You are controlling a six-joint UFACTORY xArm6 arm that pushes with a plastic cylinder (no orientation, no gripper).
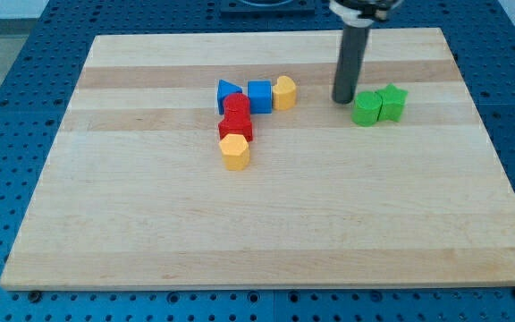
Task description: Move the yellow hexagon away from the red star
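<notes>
The yellow hexagon (235, 152) lies left of the board's middle, touching the lower of two red blocks. That lower red block (236, 128) looks like the red star; the upper red block (237, 107) sits right above it. My tip (343, 100) stands on the board at the upper right, just left of a green block (366, 110), well to the right of the yellow hexagon and the red blocks.
A blue triangle (229, 91), a blue cube (259, 96) and a second yellow block (284, 92) form a row above the red blocks. A green star (392, 102) touches the green block's right side. The wooden board (266, 241) rests on a blue perforated table.
</notes>
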